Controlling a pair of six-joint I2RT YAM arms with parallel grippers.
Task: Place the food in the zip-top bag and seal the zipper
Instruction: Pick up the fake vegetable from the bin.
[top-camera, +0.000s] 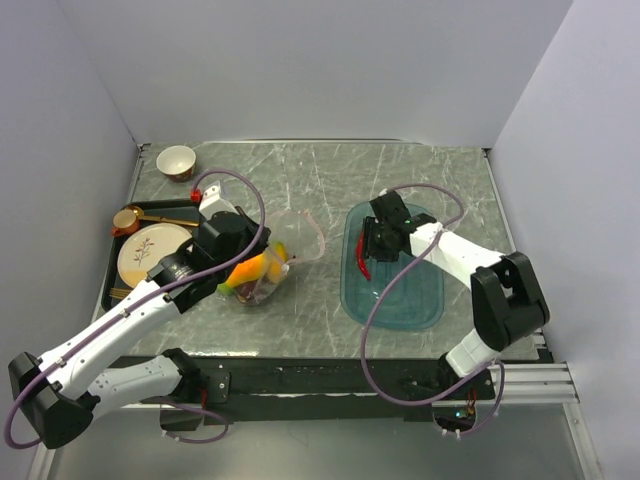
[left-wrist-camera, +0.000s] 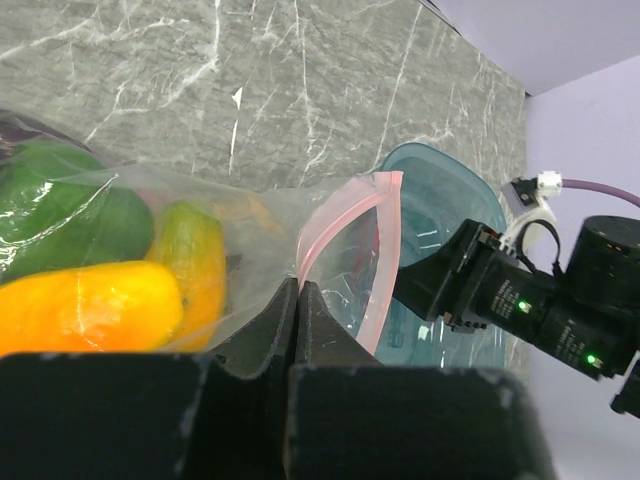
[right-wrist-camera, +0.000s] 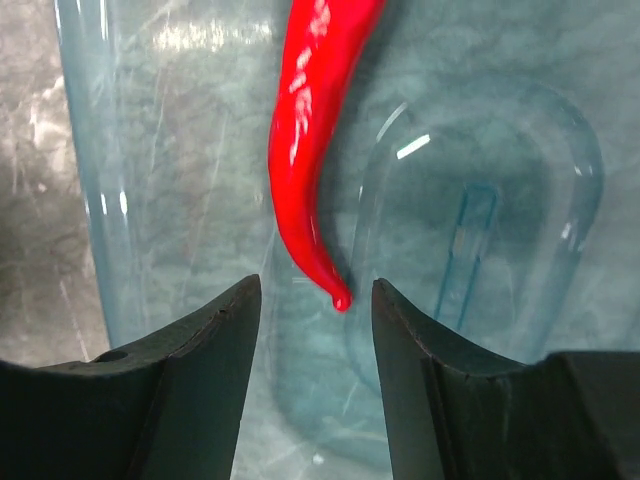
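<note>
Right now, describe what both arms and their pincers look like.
Both arms share one build: white tubular links between bulky black joint housings. The left arm and right arm each trail a loose purple cable. The left pincer and right pincer each have two dark, matte, wedge-shaped fingers. Small green lights glow on the right wrist's black housing.

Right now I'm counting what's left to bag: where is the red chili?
The red chili lies in the teal tray, tip between the right gripper's fingers.

The red chili is glossy, the teal tray translucent plastic, the bag crinkly.
</note>
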